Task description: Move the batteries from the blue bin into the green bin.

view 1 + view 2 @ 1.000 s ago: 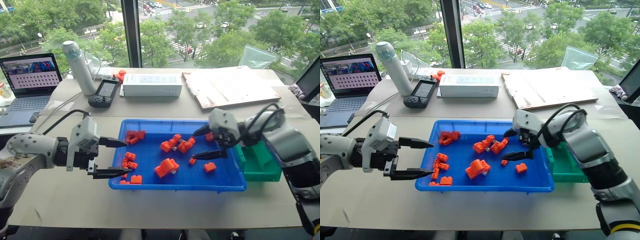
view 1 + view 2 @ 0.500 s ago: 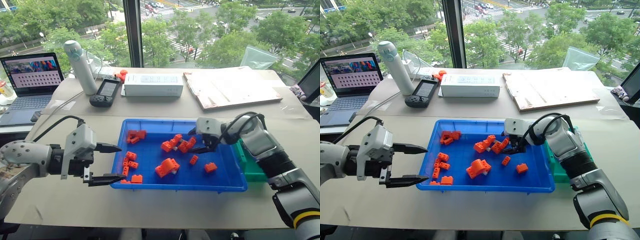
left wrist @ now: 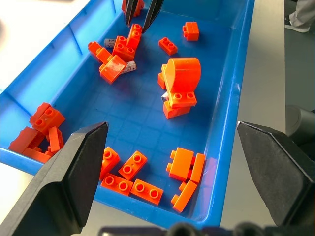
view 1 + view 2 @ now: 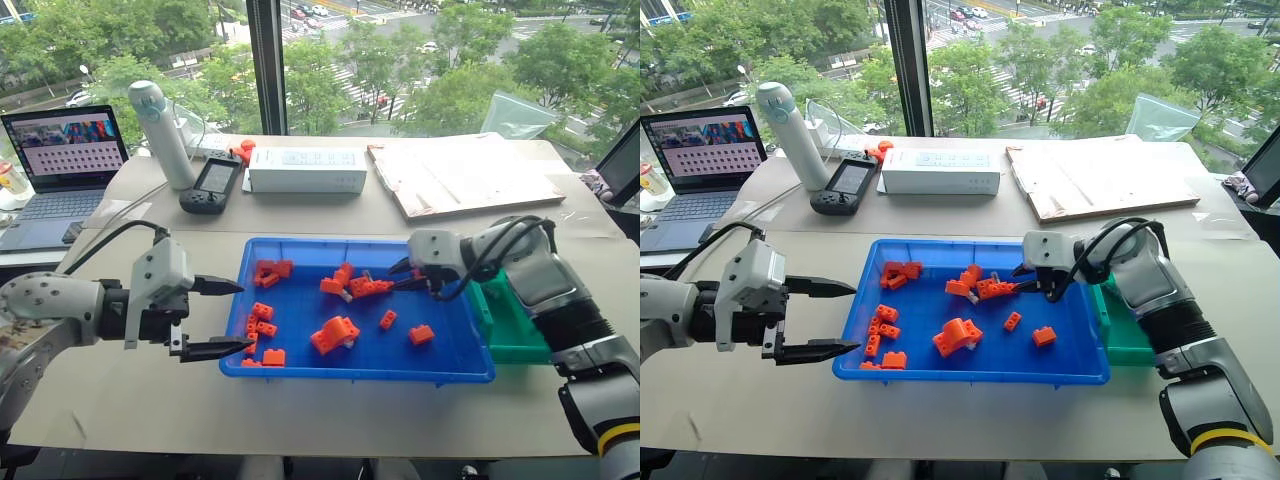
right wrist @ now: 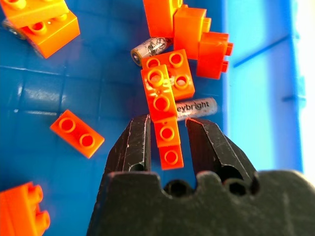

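Right wrist view showed two batteries [image 5: 151,48] lying flat in the blue bin [image 4: 460,360], half under a pile of orange bricks [image 5: 166,83]. One battery poked out beside a long brick [image 5: 165,128], right by a finger of the right gripper [image 5: 167,140]. Its jaws were nearly together, with that long brick between them; I could not tell if they squeezed it. The green bin [image 4: 520,325] sat touching the blue bin's right end. The left gripper [image 4: 222,317] hung just outside the blue bin's left edge, jaws spread wide and holding nothing.
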`<state>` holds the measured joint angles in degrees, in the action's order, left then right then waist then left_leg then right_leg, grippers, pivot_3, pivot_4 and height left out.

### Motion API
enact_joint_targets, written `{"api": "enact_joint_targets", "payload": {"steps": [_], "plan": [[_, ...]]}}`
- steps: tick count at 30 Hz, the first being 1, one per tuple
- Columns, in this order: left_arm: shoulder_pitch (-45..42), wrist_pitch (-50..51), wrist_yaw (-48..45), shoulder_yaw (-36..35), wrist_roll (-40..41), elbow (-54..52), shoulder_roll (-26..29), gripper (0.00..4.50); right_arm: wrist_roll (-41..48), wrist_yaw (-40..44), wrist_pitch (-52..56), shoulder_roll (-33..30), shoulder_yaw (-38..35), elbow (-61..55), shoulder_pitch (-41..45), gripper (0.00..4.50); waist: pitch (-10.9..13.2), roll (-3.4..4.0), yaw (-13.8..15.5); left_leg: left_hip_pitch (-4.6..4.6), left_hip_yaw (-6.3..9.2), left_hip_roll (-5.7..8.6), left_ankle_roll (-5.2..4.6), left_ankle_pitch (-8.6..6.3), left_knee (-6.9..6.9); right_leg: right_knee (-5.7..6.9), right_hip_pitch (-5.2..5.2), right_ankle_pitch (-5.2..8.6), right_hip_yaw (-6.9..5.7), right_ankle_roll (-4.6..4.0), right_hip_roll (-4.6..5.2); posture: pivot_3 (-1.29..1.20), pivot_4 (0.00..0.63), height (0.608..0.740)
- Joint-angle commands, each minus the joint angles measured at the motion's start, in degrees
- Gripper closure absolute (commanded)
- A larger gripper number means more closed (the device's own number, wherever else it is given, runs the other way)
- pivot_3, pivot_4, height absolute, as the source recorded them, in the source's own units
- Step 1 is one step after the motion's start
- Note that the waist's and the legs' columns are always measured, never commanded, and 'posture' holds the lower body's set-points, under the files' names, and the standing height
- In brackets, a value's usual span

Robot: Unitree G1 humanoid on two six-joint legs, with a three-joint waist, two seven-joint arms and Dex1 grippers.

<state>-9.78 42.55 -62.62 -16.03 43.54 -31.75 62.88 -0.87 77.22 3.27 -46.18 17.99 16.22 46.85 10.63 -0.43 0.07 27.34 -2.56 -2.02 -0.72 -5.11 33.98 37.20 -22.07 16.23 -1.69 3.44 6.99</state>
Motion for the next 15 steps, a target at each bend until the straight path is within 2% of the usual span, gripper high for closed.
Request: {"api": "enact_joint_targets", "payload": {"steps": [1, 6, 9, 12, 15], "plan": [[-2.86, -1.52, -0.29, 1.8, -0.82, 1.5, -0.25, 0.0, 0.24, 0.97, 0.89, -3.45, -3.1, 0.52, -0.54, 3.06, 0.0, 0.0, 0.04, 0.0, -0.03, -0.02, 0.0, 0.0, 0.0, 0.0, -0.02, -0.01, 0.01, -0.01, -0.01, 0.0, 0.15, 0.74], [-5.69, -2.05, -0.65, 4.46, -1.57, 3.32, -0.76, 0.0, 0.84, -0.47, 2.25, -3.61, -4.2, -0.16, -1.51, 3.06, 0.0, -0.01, -0.14, -0.01, -0.19, -0.12, -0.01, 0.01, 0.0, 0.0, -0.06, -0.03, 0.18, -0.04, -0.09, 0.0, 0.15, 0.74], [-7.23, -2.29, -1.05, 5.4, -1.99, 4.51, -0.76, 0.0, 3.47, -2.14, 6.29, -0.22, -5.31, -3.85, -1.3, 3.06, 0.0, -0.02, -0.3, 0.0, -0.31, -0.24, -0.41, 0.25, -0.01, 0.04, -0.02, -0.06, 0.44, -0.05, -0.27, 0.0, 0.15, 0.74], [-8.4, -2.36, -1.3, 5.76, -2.29, 5.17, -0.73, 0.0, 4.08, -3.99, 8.71, 3.58, -4.97, -5.59, -0.63, 3.06, -0.01, -0.03, -0.58, 0.0, -0.49, -0.55, -0.37, 0.29, 0.0, 0.03, -0.07, -0.19, 0.72, -0.17, -0.6, 0.0, 0.15, 0.74], [-8.17, -1.87, -1.31, 5.1, -2.1, 4.82, -0.48, 0.0, 2.97, -5.54, 8.37, 6.3, -3.83, -5.88, -0.75, 2.43, -0.01, -0.03, -0.71, -0.01, -0.57, -0.69, -0.34, 0.31, 0.0, 0.03, -0.1, -0.23, 0.75, -0.24, -0.72, 0.0, 0.15, 0.74]]}}
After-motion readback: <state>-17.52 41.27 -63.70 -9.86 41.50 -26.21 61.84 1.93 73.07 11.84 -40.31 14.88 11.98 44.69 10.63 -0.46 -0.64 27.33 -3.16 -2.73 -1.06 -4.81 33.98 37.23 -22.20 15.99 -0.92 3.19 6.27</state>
